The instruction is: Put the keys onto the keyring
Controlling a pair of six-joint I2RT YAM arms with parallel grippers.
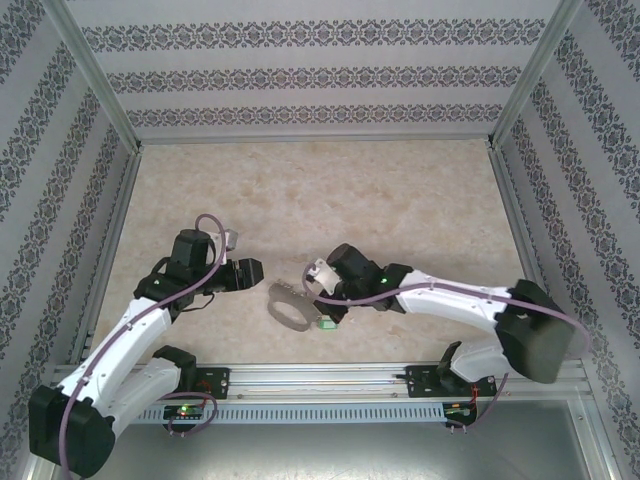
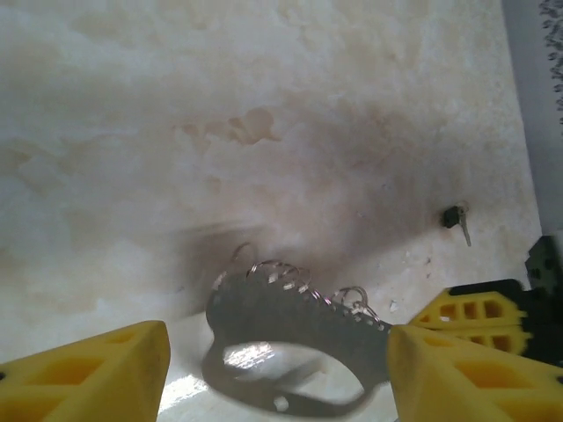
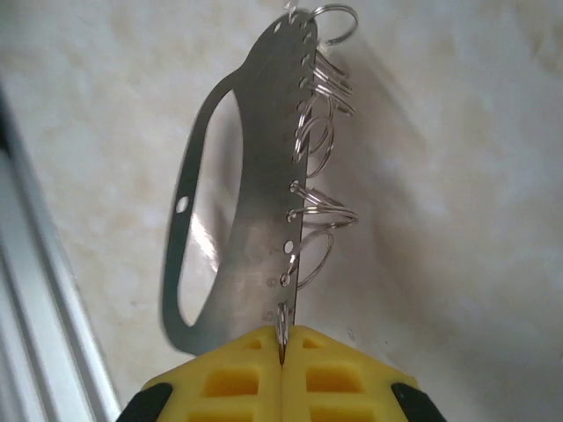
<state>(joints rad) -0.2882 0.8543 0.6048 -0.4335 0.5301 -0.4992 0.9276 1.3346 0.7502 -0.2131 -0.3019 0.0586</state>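
Note:
The keyring (image 1: pixel 289 307) is a flat grey metal loop held up near the table's front, with small wire rings (image 3: pixel 322 132) along one side. My right gripper (image 3: pixel 281 352) is shut on the keyring (image 3: pixel 255 176), pinching its lowest small ring and edge between the yellow pads. My left gripper (image 2: pixel 277 374) is open, its yellow fingers (image 2: pixel 88 374) spread to either side of the keyring (image 2: pixel 290 321); the right one covers the loop's end. In the left wrist view a small key (image 2: pixel 455 218) with a black head lies on the table beyond. The green tag (image 1: pixel 327 325) lies beside the loop.
An aluminium rail (image 1: pixel 320 375) runs along the table's near edge, close to the keyring, and is seen as a grey strip (image 3: pixel 35 308) in the right wrist view. Patterned walls (image 1: pixel 320 75) enclose the beige table (image 1: pixel 320 200) on three sides.

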